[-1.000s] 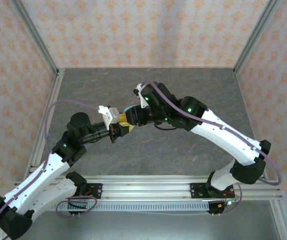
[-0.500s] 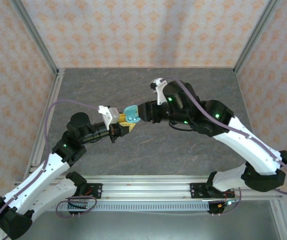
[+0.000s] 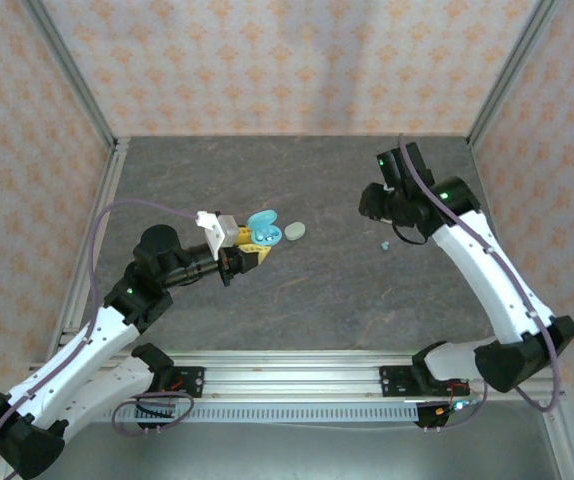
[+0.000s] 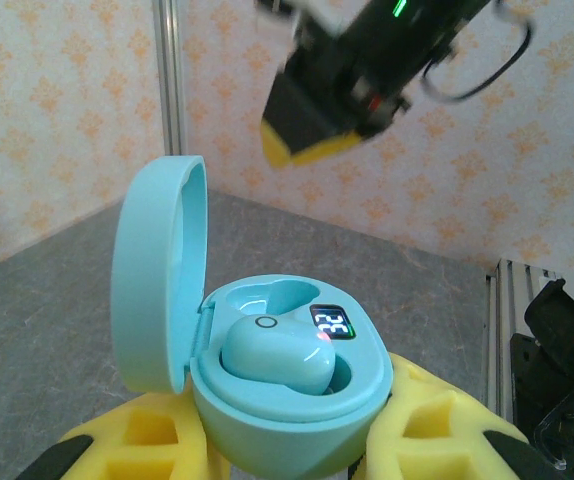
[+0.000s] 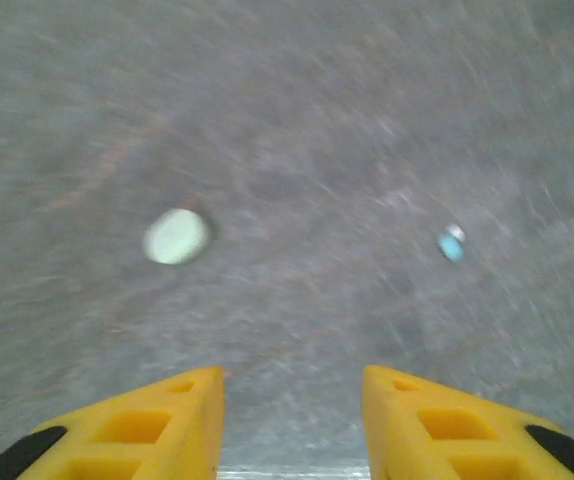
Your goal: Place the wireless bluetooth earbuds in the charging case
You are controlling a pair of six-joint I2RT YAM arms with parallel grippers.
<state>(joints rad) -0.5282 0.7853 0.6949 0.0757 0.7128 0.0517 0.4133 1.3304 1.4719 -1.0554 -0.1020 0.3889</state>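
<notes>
Top external: high, from the near side, looking down on the whole table (image 3: 317, 300). Left wrist: well above the table, very close to the open teal case (image 4: 287, 400), facing the far wall (image 4: 57, 110). Right wrist: steeply down on the table, blurred; shares the pale oval case (image 5: 176, 237) and teal bud (image 5: 451, 244) with top.

Right wrist view: motion blur throughout. Pale oval (image 5: 176, 236) and small teal bud (image 5: 451, 243) have smeared outlines, detail lost. Right gripper (image 5: 289, 378): 2 fingers cut by bottom edge.

Left wrist view: charging case (image 4: 297, 400) base hidden between left gripper (image 4: 289, 445) fingers, cut by bottom edge. 1 seated earbud (image 4: 277, 358), underside sunk in socket. Right gripper blurred, cropped by top edge.
</notes>
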